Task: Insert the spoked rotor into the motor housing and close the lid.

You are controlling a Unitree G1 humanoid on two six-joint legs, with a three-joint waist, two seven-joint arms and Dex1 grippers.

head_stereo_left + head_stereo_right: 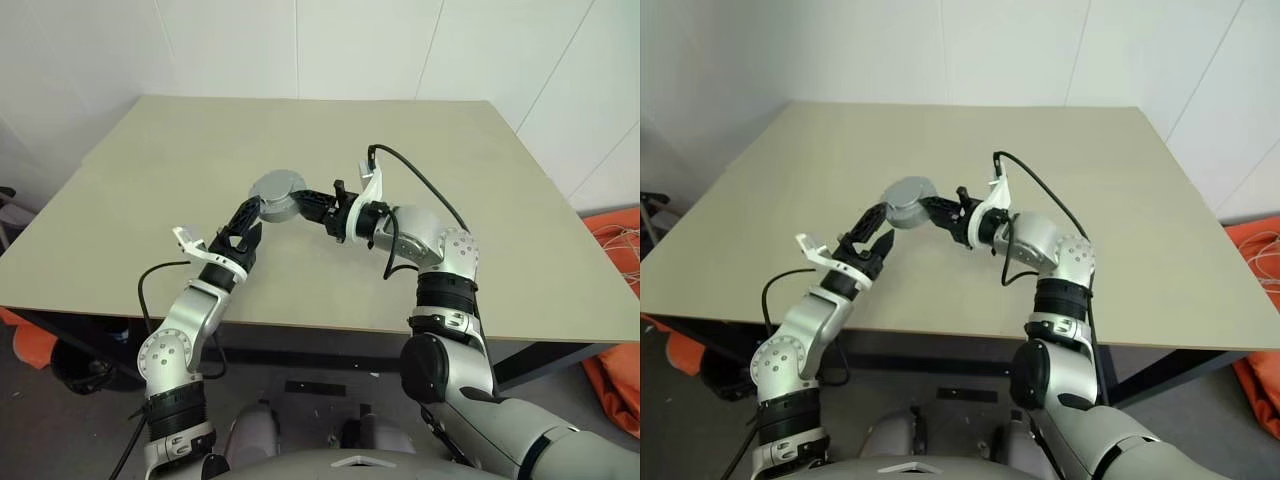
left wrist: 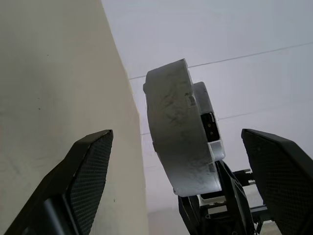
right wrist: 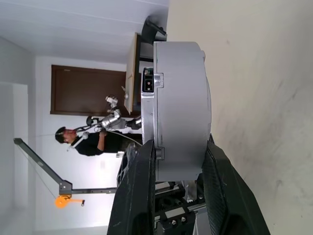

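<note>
A thick grey round motor housing [image 1: 278, 192] hangs above the middle of the table, held flat by my right gripper [image 3: 178, 144], which is shut on its rim. It shows two stacked layers pressed together [image 2: 183, 132]; I cannot tell which layer is the lid. The spoked rotor is hidden. My left gripper [image 1: 873, 232] stands open just to the left of and below the housing. In the left wrist view the housing sits between its two wide-spread fingers [image 2: 90, 171] without touching them.
The beige table [image 1: 150, 200] stretches bare around the arms, and its front edge runs just below both wrists. Orange material [image 1: 615, 250] lies on the floor at the right. A person [image 3: 83, 139] stands far off in the right wrist view.
</note>
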